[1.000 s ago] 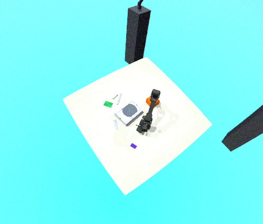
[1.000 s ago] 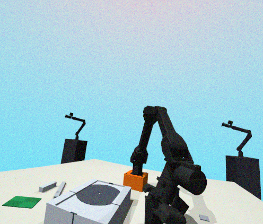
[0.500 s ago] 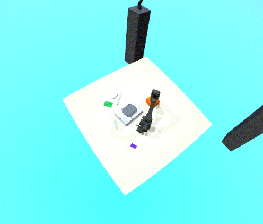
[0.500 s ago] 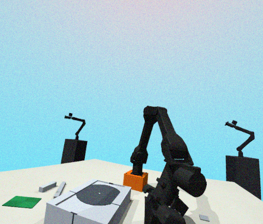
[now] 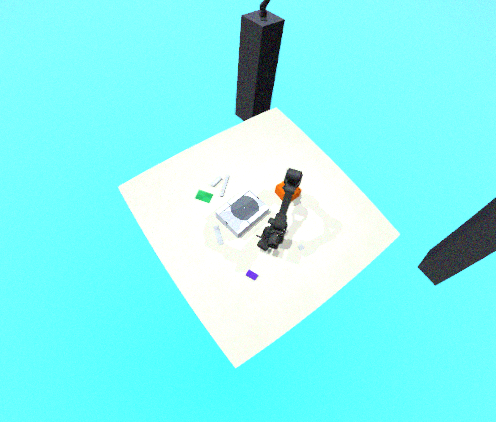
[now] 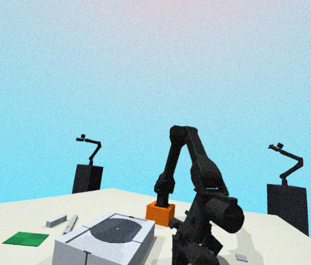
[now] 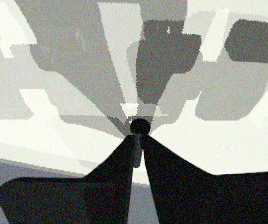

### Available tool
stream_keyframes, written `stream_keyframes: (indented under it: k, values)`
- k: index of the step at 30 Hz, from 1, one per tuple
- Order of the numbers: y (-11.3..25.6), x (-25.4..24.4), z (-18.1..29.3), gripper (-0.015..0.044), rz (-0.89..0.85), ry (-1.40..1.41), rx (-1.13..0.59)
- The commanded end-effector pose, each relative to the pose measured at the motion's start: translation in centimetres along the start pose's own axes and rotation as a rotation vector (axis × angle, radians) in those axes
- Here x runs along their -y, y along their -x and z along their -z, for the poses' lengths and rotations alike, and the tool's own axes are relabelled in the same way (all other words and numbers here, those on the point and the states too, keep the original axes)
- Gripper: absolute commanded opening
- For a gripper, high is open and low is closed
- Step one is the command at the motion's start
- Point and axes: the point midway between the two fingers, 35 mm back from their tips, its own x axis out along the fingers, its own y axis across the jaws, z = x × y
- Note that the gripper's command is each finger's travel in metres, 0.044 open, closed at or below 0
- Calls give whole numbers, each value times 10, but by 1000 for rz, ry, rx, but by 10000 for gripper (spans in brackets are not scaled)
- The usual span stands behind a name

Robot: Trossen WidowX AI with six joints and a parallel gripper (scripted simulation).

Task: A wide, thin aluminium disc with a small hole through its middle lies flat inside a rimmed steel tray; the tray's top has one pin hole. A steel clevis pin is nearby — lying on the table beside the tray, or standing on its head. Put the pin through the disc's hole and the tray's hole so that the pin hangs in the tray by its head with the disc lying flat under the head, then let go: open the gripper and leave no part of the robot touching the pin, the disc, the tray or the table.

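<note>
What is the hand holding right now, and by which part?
The hand is closed on the pin, gripping its shaft just below the round head.

The disc (image 5: 245,207) (image 6: 116,230) can be seen as smooth, dull dark metal; the orange block (image 5: 281,192) (image 6: 160,215) could be taken for matt plastic, tbh.

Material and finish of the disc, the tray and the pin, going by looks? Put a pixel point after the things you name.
Disc (image 5: 253,206) (image 6: 105,230): probably metal, smooth dark grey. Tray (image 5: 239,230) (image 6: 65,254): pale grey, matte; metal or plastic. Pin (image 7: 140,126): near-black and shaded, possibly metal; finish unclear.
</note>
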Motion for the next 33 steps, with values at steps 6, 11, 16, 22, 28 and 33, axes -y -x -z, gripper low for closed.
stream_keyframes:
  k: [6, 11, 16, 22, 28, 33]
  values:
    - [-1, 0, 0, 0, -2, -3, -3]
    - [8, 0, 3, 0, -1, -2, -1]
    - [24, 0, 10, 0, 0, 0, 0]
    - [42, 0, 17, 0, 0, 0, 0]
    - [60, 0, 24, 0, 0, 0, 0]
    - [59, 0, 24, 0, -4, -4, 0]
